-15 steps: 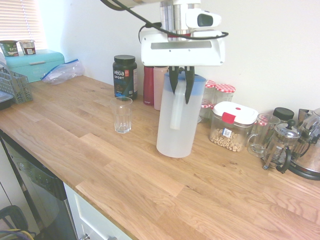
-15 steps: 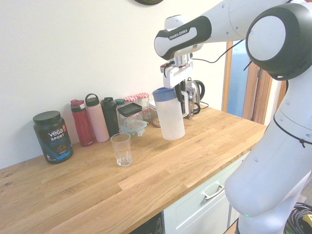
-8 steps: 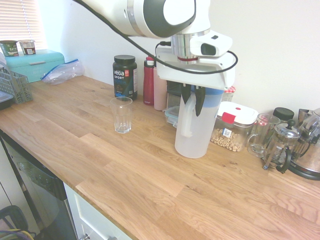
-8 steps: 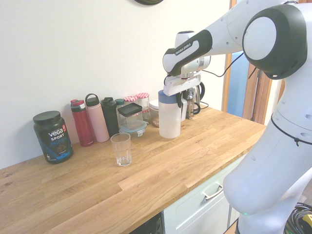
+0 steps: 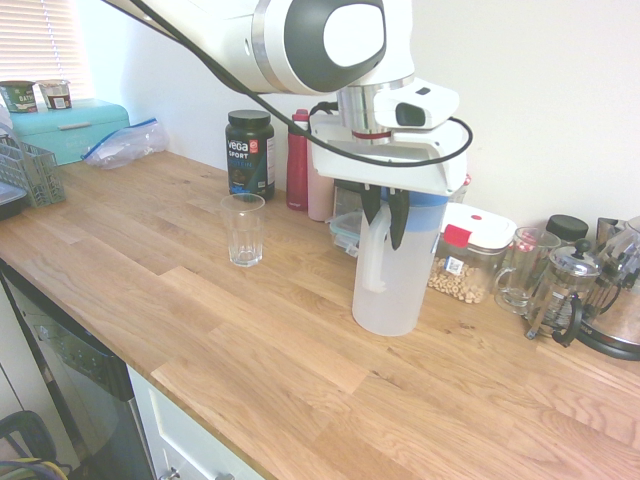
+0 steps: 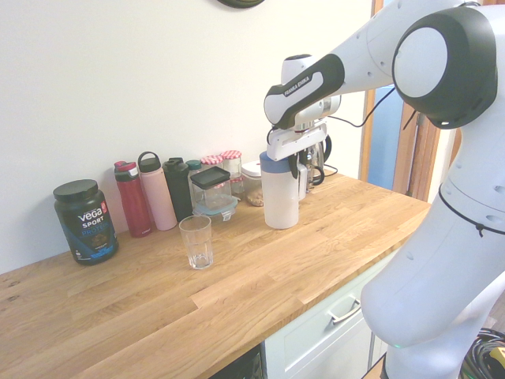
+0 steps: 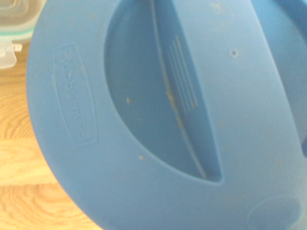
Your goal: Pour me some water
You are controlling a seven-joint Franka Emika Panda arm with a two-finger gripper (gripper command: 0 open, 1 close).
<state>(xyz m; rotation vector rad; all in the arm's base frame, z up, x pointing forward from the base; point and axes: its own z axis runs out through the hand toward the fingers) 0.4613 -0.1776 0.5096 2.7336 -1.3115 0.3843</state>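
Frosted pitcher (image 5: 388,290) with blue lid (image 7: 158,201) was seen upright at table (image 5: 270,350), near cereal container (image 5: 468,255). Its handle (image 5: 374,255) was gripped by tool (image 5: 384,228), fingers closed around it. Clear drinking glass (image 6: 197,243) was seen apart from pitcher, upright on table. Protein tub (image 6: 85,223) was seen beside red bottle (image 6: 133,201).

Bright, washed-out daylight, soft shadows; the wrist view is slightly blurred.
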